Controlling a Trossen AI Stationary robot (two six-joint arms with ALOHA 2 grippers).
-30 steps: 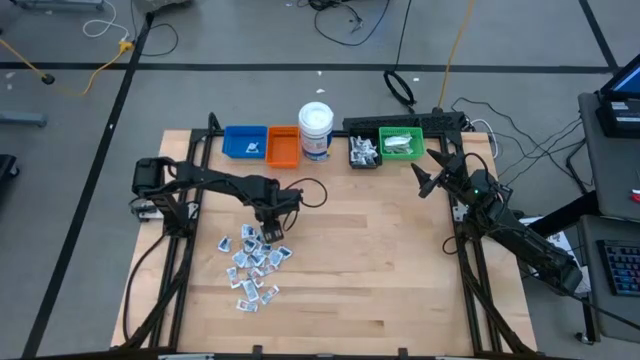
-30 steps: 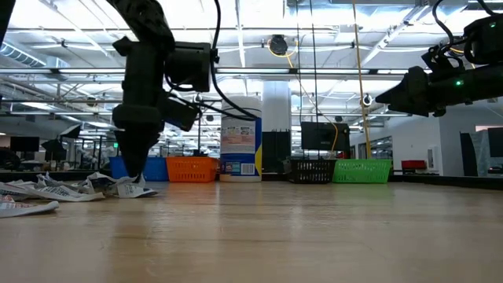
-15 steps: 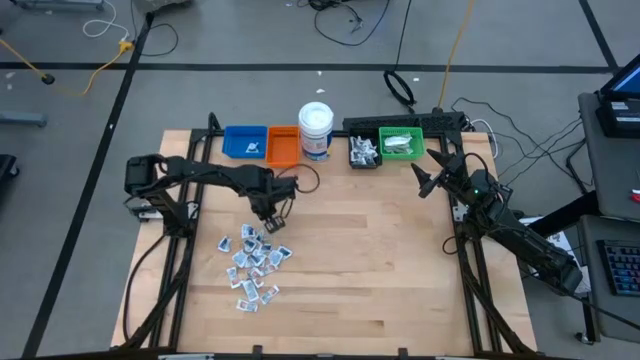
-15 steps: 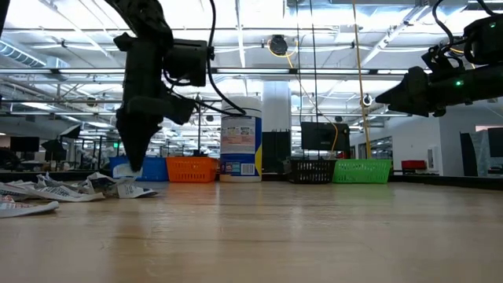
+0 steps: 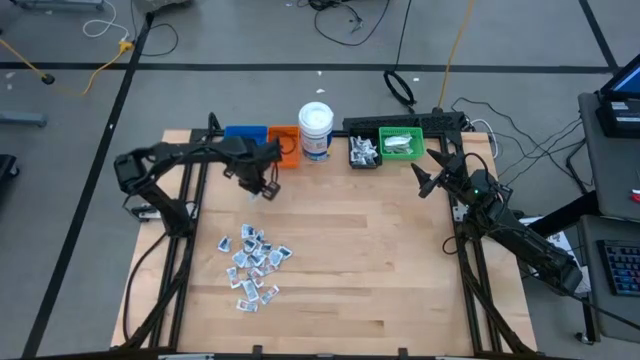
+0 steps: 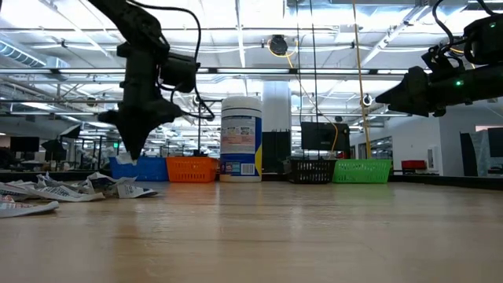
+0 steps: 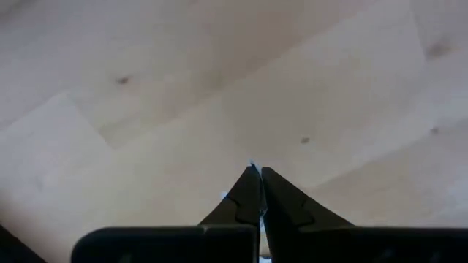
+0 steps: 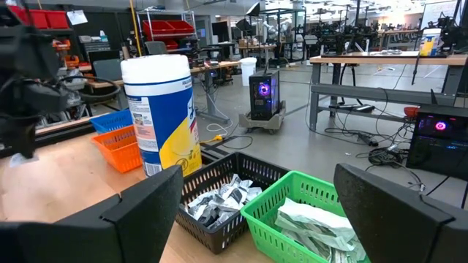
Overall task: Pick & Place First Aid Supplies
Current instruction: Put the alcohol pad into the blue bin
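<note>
the left gripper hangs above the surface near the blue bin, pinched onto a small white packet. the remaining packets lie heaped on the surface, close together. the right gripper waits wide near the green bin; the jar's label is unreadable.

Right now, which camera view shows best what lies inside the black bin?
The right wrist view: the black bin is close, with crumpled silvery packets inside. The high view shows it small; the low view shows only its side; the left wrist view misses it.
</note>
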